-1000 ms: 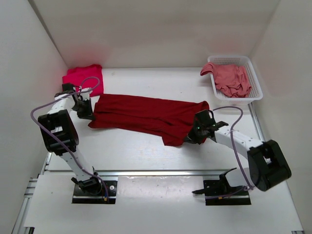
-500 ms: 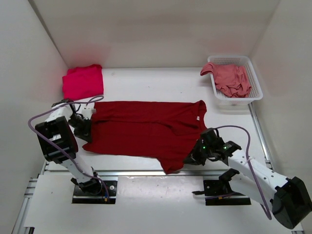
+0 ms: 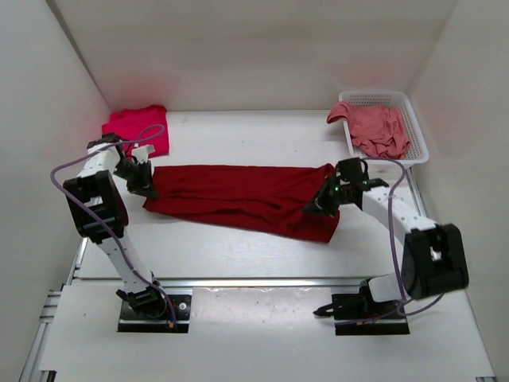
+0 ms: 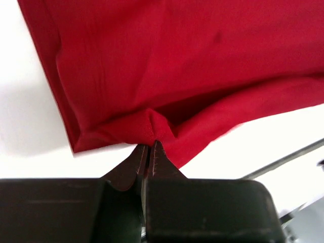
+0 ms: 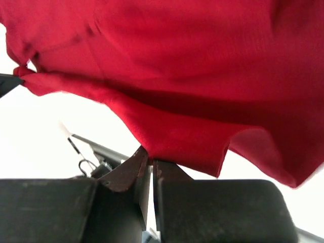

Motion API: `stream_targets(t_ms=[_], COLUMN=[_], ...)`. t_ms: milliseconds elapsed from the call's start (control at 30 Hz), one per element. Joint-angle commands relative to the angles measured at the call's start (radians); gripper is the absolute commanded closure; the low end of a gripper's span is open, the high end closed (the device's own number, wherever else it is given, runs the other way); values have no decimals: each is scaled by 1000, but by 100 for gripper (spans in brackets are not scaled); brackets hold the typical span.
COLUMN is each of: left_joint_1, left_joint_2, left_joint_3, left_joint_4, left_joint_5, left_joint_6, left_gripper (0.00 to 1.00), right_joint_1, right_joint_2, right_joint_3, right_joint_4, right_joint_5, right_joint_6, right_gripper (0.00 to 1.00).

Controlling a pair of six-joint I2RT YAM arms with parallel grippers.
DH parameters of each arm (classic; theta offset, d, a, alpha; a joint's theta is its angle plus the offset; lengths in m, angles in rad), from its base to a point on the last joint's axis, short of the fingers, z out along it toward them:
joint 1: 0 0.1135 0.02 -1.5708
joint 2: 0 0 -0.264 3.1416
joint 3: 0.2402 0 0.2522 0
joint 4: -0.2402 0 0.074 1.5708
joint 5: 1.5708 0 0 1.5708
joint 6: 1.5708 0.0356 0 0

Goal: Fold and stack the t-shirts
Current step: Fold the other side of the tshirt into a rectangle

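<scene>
Two-handed gripping over the middle of the white worktop, pinching the dark crimson t-shirt at both ends. Clamping the left pincer on the shirt's left edge, pressing the dark tips together on a small bunched fold of the hem, showing close up in the left wrist view. Clamping the right pincer on the right end, nipping the lower edge of the cloth between tips pressed almost flat together, showing close up in the right wrist view. Stretching the shirt into a long band between the two, running left to right across the worktop, drooping lowest beside the right pincer. Filling both wrist views with red cloth, showing seams, soft creases and a loose flap at the right. Resting on the worktop or hanging just clear of it: cannot tell along most of the band. Farther back, lying in a flat, roughly square pile at the far left corner, just beyond the left arm: the bright pinkish-red t-shirt. Sitting at the far right corner, well apart from that pile: the white mesh basket, holding the faded salmon-pink t-shirt in a crumpled heap, spilling one part over the left rim.
</scene>
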Motion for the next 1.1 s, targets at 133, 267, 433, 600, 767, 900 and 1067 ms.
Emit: stream_targets(t_ms=[133,267,433,600,767,900,1067], left_joint_1=[-37,-67,-52,-18,43,80,124], left_joint_2=[106,140,171,176,174,136,29], left_joint_3=[179,245,261,222,188,156,56], left_joint_4=[68,81,104,118,115,82,-9], left_joint_5=[70,47,45,-22,-30,32,169], left_joint_6=[-162,-166,-197,-231,-238,-200,-82], left_gripper=[100,100,99,100,99,100,99], right_joint_1=[-61,-76,-102,-134,-153,-141,-111], right_joint_2=[269,331,371,397,422,406,261], right_joint_3=[252,324,322,342,374,388,260], right_joint_4=[23,16,16,10,-3,-28,-8], right_joint_5=[-12,6,15,80,94,64,22], right_joint_6=[-183,-205,-211,-213,-225,-242,-210], right_gripper=[100,100,99,100,100,100,100])
